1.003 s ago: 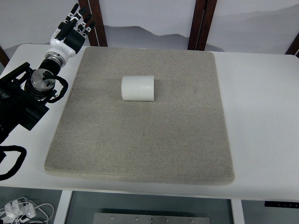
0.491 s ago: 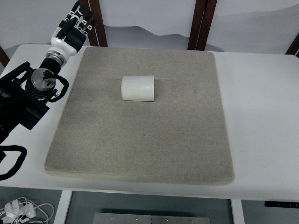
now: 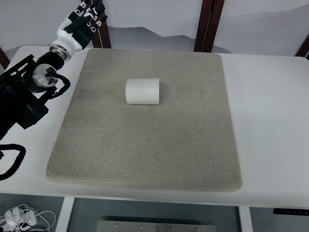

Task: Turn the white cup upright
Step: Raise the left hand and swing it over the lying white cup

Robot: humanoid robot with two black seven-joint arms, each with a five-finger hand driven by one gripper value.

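Note:
A white ribbed cup (image 3: 142, 91) lies on its side on the grey mat (image 3: 149, 145), in the mat's upper middle. My left hand (image 3: 82, 21) hovers at the far upper left, beyond the mat's corner and well away from the cup. Its fingers are spread and hold nothing. The black left arm (image 3: 24, 92) comes in along the left edge. No right arm shows.
The mat covers most of a white table (image 3: 270, 121). Dark wooden posts (image 3: 207, 24) stand behind the table's far edge. White cables (image 3: 19, 217) lie on the floor at the bottom left.
My left hand and arm have shifted up and slightly right, toward the far edge. The cup has stayed put.

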